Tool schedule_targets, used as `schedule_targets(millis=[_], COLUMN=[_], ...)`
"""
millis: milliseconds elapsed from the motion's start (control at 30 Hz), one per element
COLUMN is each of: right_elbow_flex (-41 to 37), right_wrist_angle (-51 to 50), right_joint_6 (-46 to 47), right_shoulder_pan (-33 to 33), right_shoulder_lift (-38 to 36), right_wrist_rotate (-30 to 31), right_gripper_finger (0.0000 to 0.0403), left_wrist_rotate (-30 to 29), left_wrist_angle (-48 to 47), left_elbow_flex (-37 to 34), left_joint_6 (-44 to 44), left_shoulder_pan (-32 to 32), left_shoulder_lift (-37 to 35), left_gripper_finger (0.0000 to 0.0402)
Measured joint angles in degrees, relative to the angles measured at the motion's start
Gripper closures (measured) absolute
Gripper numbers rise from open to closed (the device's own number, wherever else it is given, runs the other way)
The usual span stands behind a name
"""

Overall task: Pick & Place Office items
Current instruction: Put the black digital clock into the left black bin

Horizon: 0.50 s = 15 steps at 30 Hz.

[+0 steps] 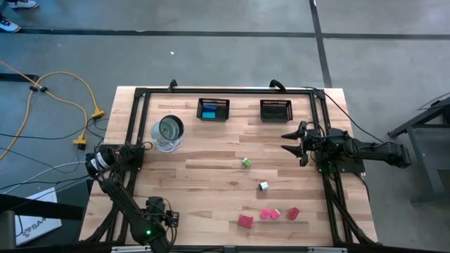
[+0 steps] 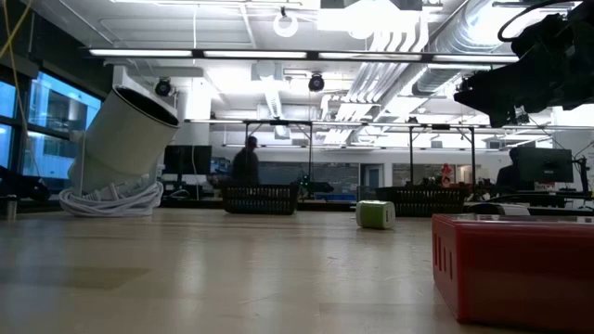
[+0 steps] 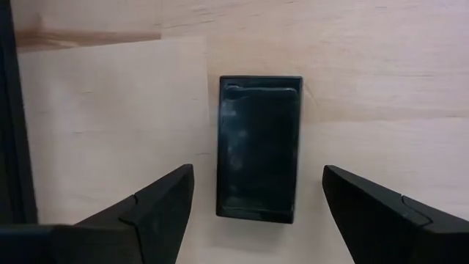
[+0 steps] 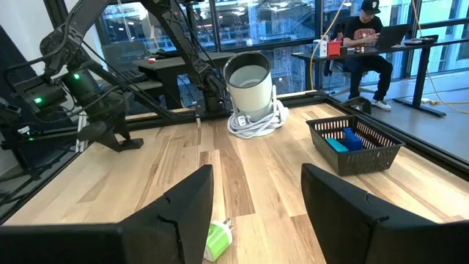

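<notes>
Office items lie scattered over the wooden surface (image 1: 211, 169). Green block (image 1: 246, 162) near the middle; white-and-black block (image 1: 264, 186) nearer and slightly right of it. Along the near edge, right of centre: a red block (image 1: 245, 221), two pink pieces (image 1: 269, 213) touching or nearly so, and another red piece (image 1: 293, 212) just right of them. Blue items (image 1: 210, 113) sit inside the left mesh basket (image 1: 214, 109) at the far side; the right mesh basket (image 1: 275, 110) stands beside it, apart.

Left hand (image 3: 256, 209) is low at the near left corner, fingers spread wide and released, poised over a black rectangular block (image 3: 259, 149) lying flat between them, untouched on either side.

Right hand (image 1: 292, 142) hovers at the right edge, pointing left toward the green block, fingers apart, holding nothing.

White cylinder (image 1: 169, 131) tilted on a coil of white cable (image 1: 166, 146), far left.
</notes>
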Motion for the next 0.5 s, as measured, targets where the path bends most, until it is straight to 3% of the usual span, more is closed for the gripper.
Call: schedule_targets(millis=[500], right_elbow_flex=[0.0], right_wrist_angle=[0.0], right_joint_6=[0.0], right_shoulder_pan=[0.0], right_shoulder_lift=[0.0], right_wrist_rotate=[0.0], right_gripper_finger=[0.0208], left_wrist_rotate=[0.6], left_wrist_angle=[-0.8], left_elbow_flex=[-0.2], left_joint_6=[0.6], left_shoulder_pan=[0.0], left_shoulder_lift=[0.2], left_gripper_finger=[0.0108])
